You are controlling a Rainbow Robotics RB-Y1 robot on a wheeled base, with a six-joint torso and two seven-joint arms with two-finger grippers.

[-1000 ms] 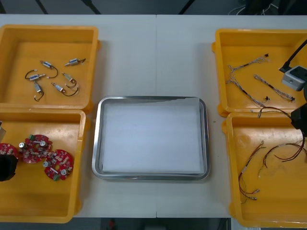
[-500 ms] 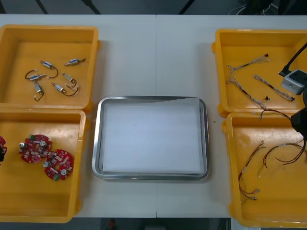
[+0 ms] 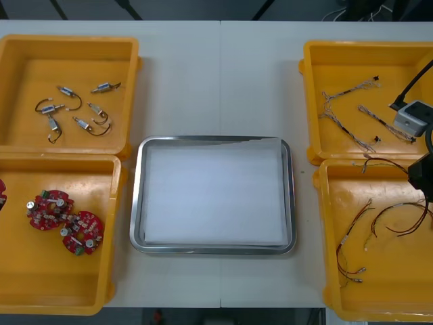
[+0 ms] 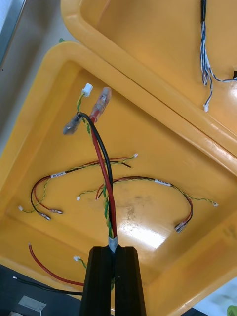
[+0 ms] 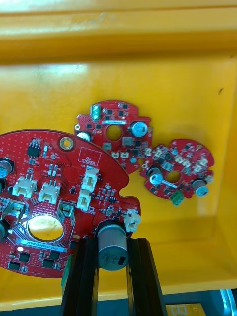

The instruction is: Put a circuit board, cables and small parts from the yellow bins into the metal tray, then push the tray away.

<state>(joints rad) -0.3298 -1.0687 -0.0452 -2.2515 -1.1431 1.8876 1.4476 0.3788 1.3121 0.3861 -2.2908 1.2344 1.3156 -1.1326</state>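
My left gripper (image 5: 112, 247) is shut on a grey cylinder on the rim of a large round red circuit board (image 5: 54, 197) and holds it above the near left yellow bin (image 3: 40, 291). A sliver of that board (image 3: 1, 191) shows at the front view's left edge. Two more boards (image 3: 46, 208) (image 3: 82, 233) lie in the bin. My right gripper (image 4: 112, 254) is shut on a red, black and yellow-green cable (image 4: 101, 163), lifted over the near right bin (image 3: 399, 298). The metal tray (image 3: 135, 203), white inside, lies between the bins.
The far left bin holds several small metal parts (image 3: 74, 108). Blue and white cables (image 3: 352, 115) lie in the far right bin. More red and yellow cables (image 3: 379, 223) rest on the near right bin's floor under the held one.
My left gripper has moved left with the circuit board, out of the front view except for a sliver of board. The right gripper has shifted slightly with its cable.
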